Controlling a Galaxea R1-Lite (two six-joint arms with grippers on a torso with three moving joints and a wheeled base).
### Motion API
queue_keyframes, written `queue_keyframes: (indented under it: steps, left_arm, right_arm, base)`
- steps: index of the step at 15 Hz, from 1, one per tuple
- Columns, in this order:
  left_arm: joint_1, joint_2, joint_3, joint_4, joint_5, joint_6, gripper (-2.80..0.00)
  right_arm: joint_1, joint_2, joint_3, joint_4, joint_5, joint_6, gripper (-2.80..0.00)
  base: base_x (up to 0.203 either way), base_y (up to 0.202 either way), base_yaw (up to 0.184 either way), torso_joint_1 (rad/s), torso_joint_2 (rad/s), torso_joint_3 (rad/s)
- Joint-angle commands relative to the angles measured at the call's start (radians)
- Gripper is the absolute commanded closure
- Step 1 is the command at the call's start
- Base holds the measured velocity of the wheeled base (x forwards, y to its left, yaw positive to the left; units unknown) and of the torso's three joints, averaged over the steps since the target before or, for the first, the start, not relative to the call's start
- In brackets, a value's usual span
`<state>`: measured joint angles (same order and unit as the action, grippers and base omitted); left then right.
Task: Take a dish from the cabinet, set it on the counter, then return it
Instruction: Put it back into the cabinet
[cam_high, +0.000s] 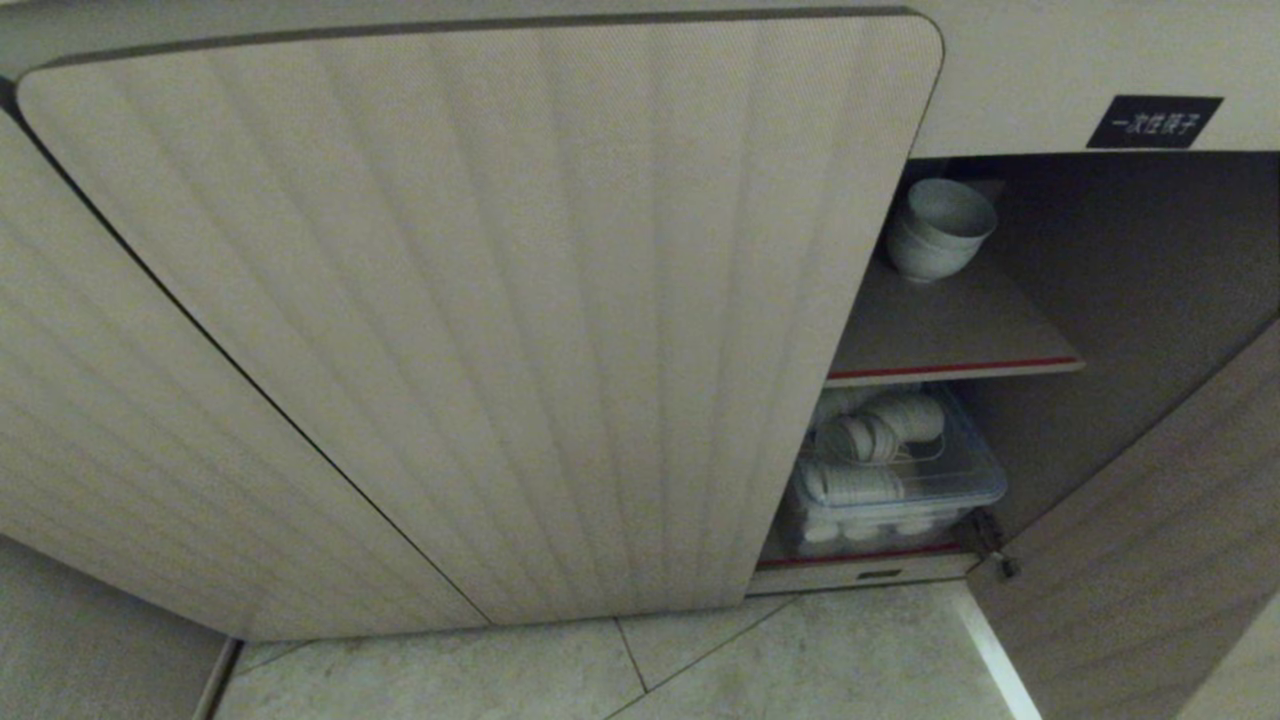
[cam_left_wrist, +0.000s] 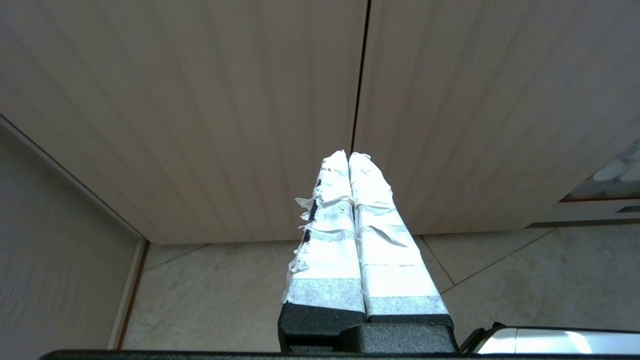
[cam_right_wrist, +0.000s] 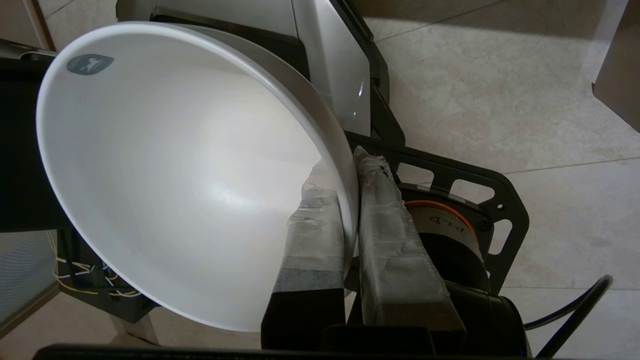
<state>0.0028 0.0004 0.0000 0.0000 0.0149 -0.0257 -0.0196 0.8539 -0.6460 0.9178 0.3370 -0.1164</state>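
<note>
The right gripper (cam_right_wrist: 350, 170) pinches the rim of a white bowl (cam_right_wrist: 170, 170), one taped finger inside and one outside, holding it over the robot's own base and the floor (cam_right_wrist: 500, 90), clear of the cabinet (cam_high: 1050, 260). The left gripper (cam_left_wrist: 348, 156) hangs parked before the shut doors (cam_left_wrist: 200, 100), its fingers pressed together on nothing. With the bowl in the grip and away from the shelf (cam_high: 950, 330), where other bowls (cam_high: 935, 230) sit, either the carry to the counter or the return is under way; I cannot tell which.
</note>
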Motion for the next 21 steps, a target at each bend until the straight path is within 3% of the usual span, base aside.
queue_keyframes:
  steps: [1,9,21]
  left_arm:
    - [0.0,0.0,0.0,0.0,0.0,0.0,0.0]
    - [0.0,0.0,0.0,0.0,0.0,0.0,0.0]
    - [0.0,0.0,0.0,0.0,0.0,0.0,0.0]
  right_arm:
    - [0.001,0.029,0.002,-0.003,0.002,0.001,0.0]
    - [0.001,0.103,-0.008,-0.083,-0.026,0.042,0.0]
    - [0.001,0.037,-0.006,-0.047,-0.05,0.067,0.0]
  base:
    - [0.0,0.0,0.0,0.0,0.0,0.0]
    - [0.0,0.0,0.0,0.0,0.0,0.0]
    - [0.0,0.0,0.0,0.0,0.0,0.0]
